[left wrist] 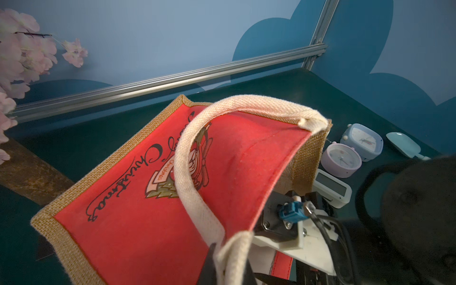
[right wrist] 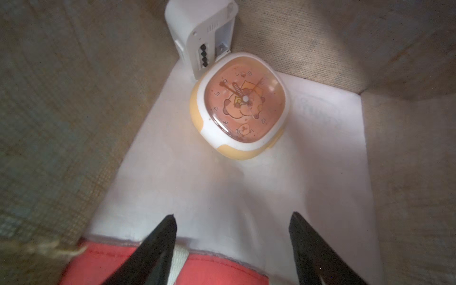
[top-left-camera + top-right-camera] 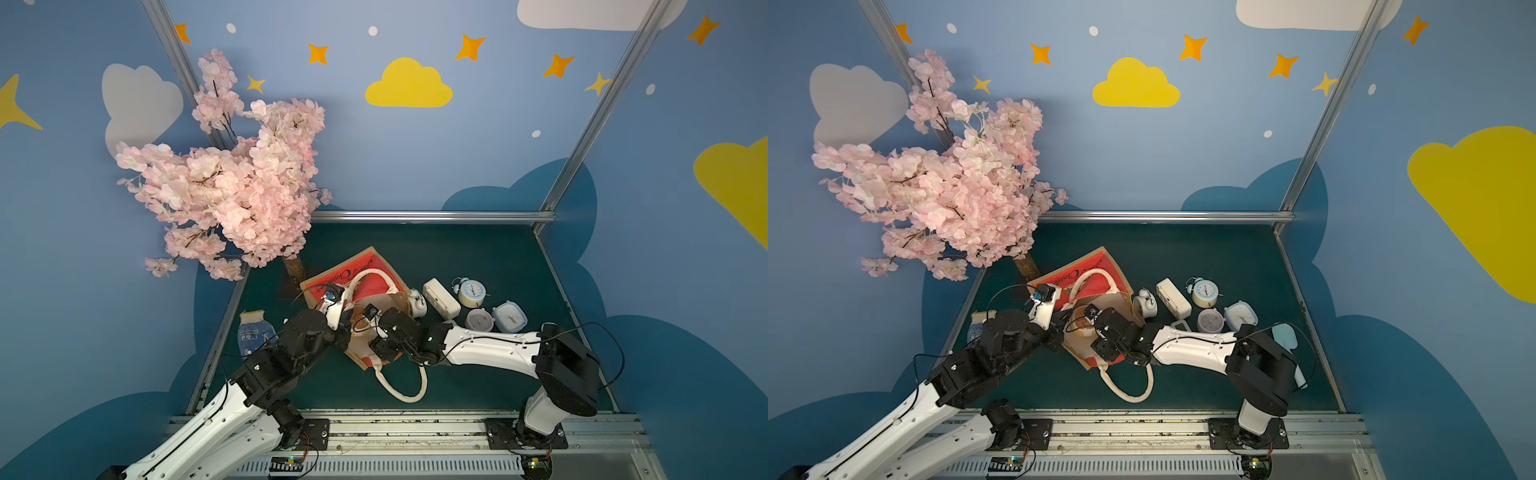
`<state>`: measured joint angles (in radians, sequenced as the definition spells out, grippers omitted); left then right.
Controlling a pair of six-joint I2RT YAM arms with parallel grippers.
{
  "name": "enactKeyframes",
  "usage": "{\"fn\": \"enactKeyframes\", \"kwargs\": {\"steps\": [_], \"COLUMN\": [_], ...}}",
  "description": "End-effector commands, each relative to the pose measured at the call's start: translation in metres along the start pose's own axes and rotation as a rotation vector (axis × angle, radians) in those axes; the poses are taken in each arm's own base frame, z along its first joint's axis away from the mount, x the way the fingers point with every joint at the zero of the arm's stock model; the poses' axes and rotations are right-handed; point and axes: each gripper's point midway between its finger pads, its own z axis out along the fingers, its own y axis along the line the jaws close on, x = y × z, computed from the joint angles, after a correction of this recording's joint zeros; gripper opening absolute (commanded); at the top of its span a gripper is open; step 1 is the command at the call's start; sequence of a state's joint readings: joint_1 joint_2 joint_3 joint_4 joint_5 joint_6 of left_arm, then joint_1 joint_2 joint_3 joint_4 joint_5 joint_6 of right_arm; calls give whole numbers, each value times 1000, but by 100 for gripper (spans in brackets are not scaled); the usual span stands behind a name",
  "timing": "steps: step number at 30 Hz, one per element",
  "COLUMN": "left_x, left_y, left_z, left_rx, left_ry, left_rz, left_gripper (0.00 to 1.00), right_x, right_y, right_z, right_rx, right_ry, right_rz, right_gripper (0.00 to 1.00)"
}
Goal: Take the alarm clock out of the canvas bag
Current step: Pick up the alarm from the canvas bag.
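The canvas bag point(image 3: 365, 266) lies on its side on the green table, red printed face up, with its mouth toward the arms. My left gripper point(image 1: 230, 256) is shut on the bag's cream upper handle point(image 1: 187, 158) at the rim and holds the mouth open. Inside, a yellow-and-white alarm clock point(image 2: 244, 108) with an orange cartoon face lies on the cream lining point(image 2: 172, 177). A white digital clock point(image 2: 202, 32) stands behind it. My right gripper point(image 2: 233, 214) is open at the bag's red rim, short of the clock, with nothing between its fingers.
To the right of the bag stand several clocks: a white bell clock point(image 3: 417, 303), a white box clock point(image 3: 441, 298), a blue round one point(image 3: 471, 291), a lilac one point(image 3: 478, 320) and a pale blue square one point(image 3: 510, 318). A blossom tree point(image 3: 232, 187) overhangs the back left. A knitted glove lies at the left.
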<state>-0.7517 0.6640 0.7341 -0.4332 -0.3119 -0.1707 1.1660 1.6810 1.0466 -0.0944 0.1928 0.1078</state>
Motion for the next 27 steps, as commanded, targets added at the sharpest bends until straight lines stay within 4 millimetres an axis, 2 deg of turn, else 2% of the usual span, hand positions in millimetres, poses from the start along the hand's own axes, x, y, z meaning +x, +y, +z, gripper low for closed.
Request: {"fn": "enactKeyframes", "kwargs": {"steps": [1, 10, 14, 21, 24, 27], "left_x": [-11, -6, -4, -5, -5, -3], "left_y": [-9, -16, -19, -21, -21, -22], "left_z": [-3, 1, 3, 3, 2, 2], "left_rx": [56, 90, 108, 111, 113, 118], "left_ry": [-58, -42, -32, -34, -31, -27], "left_rz": [4, 19, 14, 19, 23, 23], "left_gripper": [12, 11, 11, 10, 10, 10], "right_x": [15, 12, 2, -21, -24, -22], "right_y": [6, -17, -10, -11, -5, -7], "right_z": [3, 22, 34, 53, 64, 76], "right_rx": [-60, -83, -133, -146, -170, -152], "right_ry": [65, 125, 127, 96, 121, 141], "right_rz": [56, 234, 287, 355, 374, 429], "right_gripper": [73, 75, 82, 84, 85, 85]}}
